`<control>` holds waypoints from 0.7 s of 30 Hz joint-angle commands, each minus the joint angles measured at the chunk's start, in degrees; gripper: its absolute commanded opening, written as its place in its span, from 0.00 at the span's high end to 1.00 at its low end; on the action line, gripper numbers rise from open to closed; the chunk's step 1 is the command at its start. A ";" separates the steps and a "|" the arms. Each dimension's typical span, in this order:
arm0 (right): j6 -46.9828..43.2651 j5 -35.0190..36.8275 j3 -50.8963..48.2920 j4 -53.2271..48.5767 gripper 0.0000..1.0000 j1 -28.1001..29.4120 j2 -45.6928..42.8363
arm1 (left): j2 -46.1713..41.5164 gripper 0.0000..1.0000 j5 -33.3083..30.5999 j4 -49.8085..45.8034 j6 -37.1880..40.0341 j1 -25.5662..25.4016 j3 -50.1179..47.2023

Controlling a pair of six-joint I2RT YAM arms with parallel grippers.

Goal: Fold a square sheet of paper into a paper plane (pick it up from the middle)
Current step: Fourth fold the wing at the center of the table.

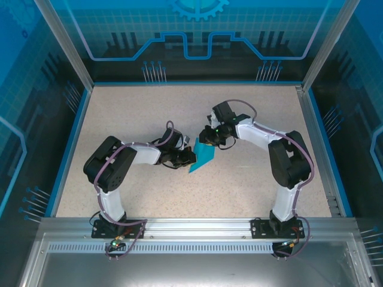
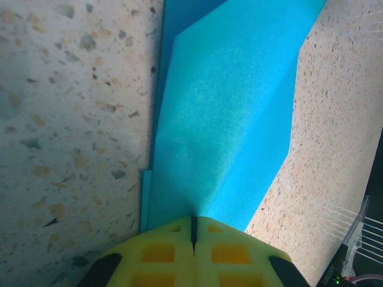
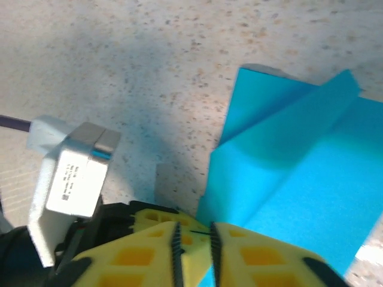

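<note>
paper (image 2: pixel 227 119) pinched by left gripper (image 2: pixel 192 222)

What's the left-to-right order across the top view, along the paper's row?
left arm → left fingers → paper → right arm
</note>
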 commanded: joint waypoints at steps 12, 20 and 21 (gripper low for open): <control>-4.40 -8.07 -3.68 5.99 0.94 1.43 5.49 | 2.51 0.99 -1.93 -5.72 1.35 -0.14 1.25; -5.85 -8.16 -4.23 5.36 0.94 1.90 7.19 | 2.77 0.99 -2.01 -6.32 1.32 -0.19 1.64; -5.98 -8.03 -4.23 5.21 0.94 1.91 7.30 | 2.77 1.00 -2.03 -6.41 1.33 -0.18 1.64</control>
